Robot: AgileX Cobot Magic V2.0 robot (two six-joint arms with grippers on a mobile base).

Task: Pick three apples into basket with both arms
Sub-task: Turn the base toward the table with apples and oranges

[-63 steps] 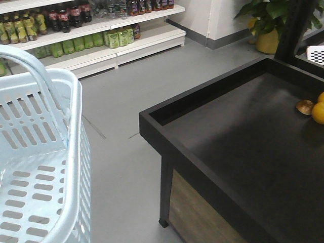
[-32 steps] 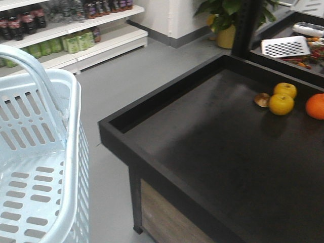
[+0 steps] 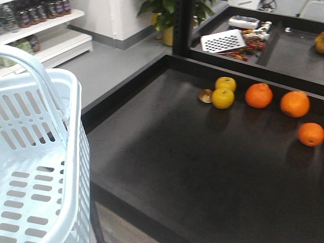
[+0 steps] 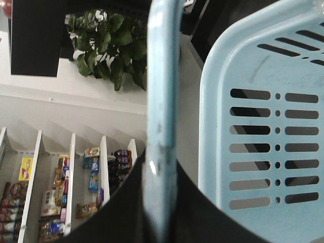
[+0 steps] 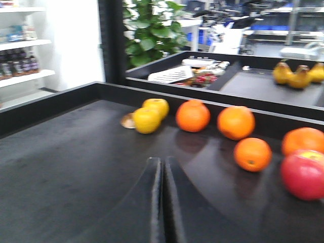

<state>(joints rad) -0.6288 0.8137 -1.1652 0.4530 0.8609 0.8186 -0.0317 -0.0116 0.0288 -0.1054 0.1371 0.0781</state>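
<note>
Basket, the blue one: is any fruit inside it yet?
No fruit shows inside the basket: only its bare slotted floor and walls. Its left and near parts run out of the front view, so those cannot be checked.

No legible text, brand or number in any view.
Front view: bottles (image 3: 28, 15) on the far-left shelf carry labels, too small and blurred to read.
Left wrist view: shelved packets (image 4: 53, 202) and a yellow tag (image 4: 25, 168) show print, unreadable.
Right wrist view: bottles (image 5: 17, 65) at far left, labels blurred.
</note>
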